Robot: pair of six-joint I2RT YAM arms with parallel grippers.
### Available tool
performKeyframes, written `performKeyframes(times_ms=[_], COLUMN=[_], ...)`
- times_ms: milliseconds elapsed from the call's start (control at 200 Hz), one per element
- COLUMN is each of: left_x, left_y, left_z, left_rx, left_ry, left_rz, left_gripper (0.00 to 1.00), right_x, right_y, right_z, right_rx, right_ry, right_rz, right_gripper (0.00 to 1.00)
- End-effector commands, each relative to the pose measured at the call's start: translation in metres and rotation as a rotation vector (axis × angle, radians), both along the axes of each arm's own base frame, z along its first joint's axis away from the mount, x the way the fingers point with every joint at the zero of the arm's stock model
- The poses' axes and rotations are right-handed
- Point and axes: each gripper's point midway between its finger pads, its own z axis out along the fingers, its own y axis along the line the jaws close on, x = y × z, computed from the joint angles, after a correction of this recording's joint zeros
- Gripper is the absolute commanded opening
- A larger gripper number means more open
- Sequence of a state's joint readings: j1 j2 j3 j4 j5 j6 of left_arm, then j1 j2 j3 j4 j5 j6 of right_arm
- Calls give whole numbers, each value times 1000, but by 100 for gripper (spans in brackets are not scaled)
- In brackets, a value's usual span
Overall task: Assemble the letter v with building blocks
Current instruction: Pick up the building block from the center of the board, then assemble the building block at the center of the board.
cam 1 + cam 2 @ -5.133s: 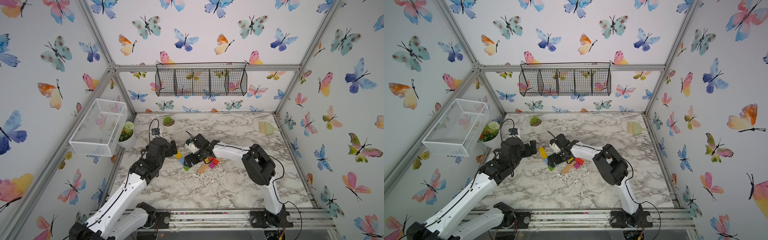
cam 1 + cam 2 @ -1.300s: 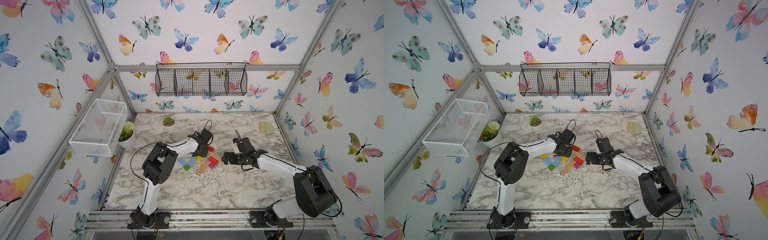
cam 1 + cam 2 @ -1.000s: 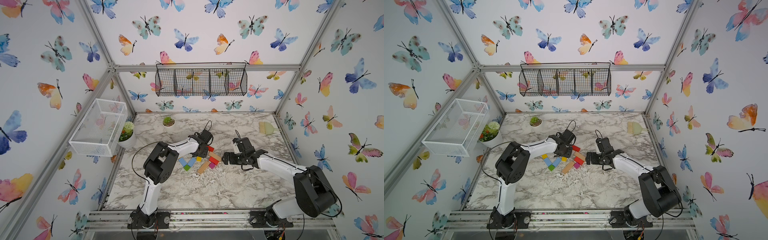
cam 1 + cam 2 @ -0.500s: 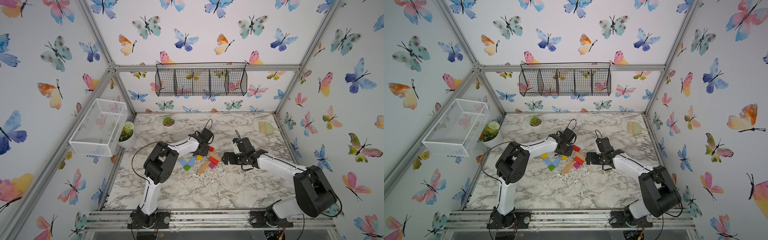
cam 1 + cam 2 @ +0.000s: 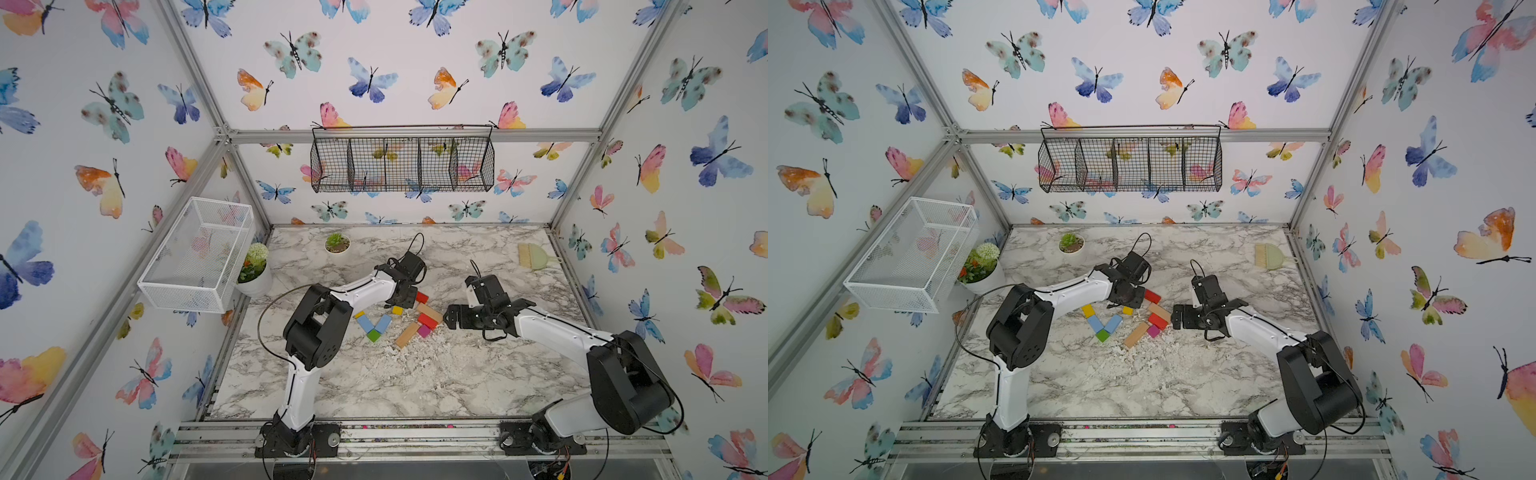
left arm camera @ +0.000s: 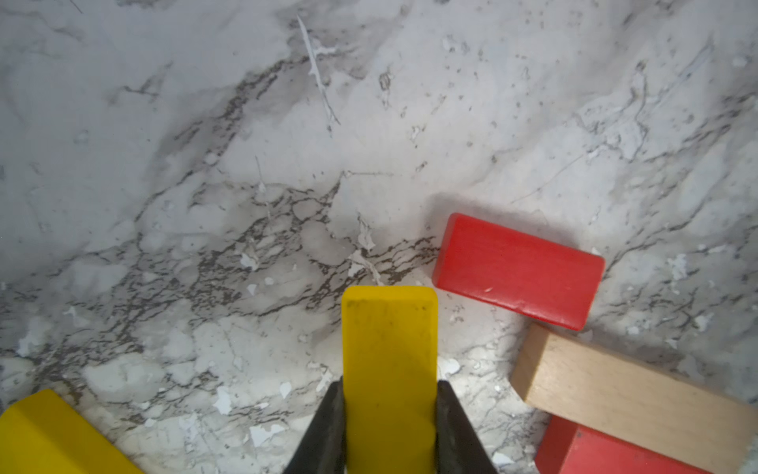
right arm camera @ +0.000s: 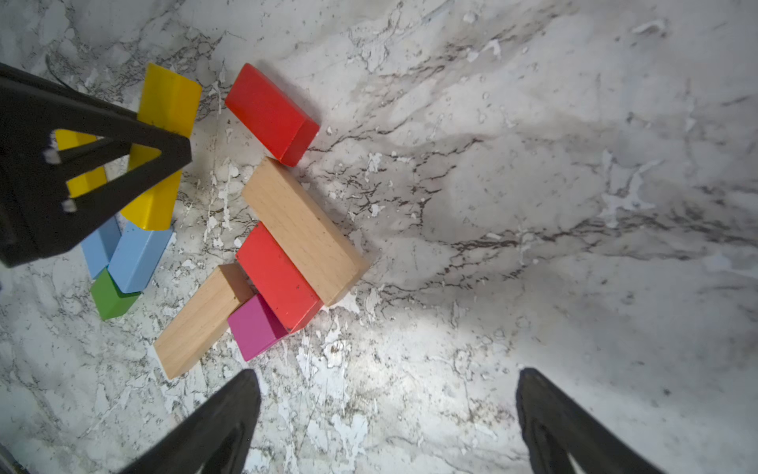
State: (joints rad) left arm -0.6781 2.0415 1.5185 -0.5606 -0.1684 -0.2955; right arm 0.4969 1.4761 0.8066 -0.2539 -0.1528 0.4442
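We count ten blocks (image 5: 428, 321) on the table (image 7: 533, 164).
- Yellow bars (image 5: 1087, 310): two. The left gripper (image 6: 389, 383) is clamped on one yellow bar (image 6: 389, 340), whose end is clear of the blue bars (image 7: 137, 258).
- Blue bars: two, meeting at one green cube (image 7: 113, 297).
- Red bars (image 7: 270, 111): two.
- Tan bars (image 7: 299, 230): two.
- Magenta cube (image 7: 256, 328): one.
- Right gripper (image 7: 387, 373): spread wide, empty, near the cluster.

Clamps the left gripper (image 6: 389, 383) on a yellow bar (image 6: 389, 328) that juts out ahead of the jaws. Holds the right gripper (image 7: 387, 371) spread wide.
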Motion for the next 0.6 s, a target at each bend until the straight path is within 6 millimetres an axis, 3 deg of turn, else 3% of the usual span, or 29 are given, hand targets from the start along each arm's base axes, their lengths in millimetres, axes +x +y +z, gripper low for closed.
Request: performKeyframes(times_ms=[0, 240, 596], left_x=[10, 19, 25], left_y=[7, 10, 27], left_z=[25, 34, 23], left_rx=[17, 26, 54], left_ry=[-56, -83, -82], left_rz=[-13, -23, -21], left_gripper=[29, 29, 28], right_x=[-4, -4, -4], right_y=[-4, -2, -1], right_z=[-1, 0, -2], right_rx=[-6, -1, 0], right_ry=[0, 3, 7], right_rz=[6, 11, 14], right_gripper=[99, 99, 99])
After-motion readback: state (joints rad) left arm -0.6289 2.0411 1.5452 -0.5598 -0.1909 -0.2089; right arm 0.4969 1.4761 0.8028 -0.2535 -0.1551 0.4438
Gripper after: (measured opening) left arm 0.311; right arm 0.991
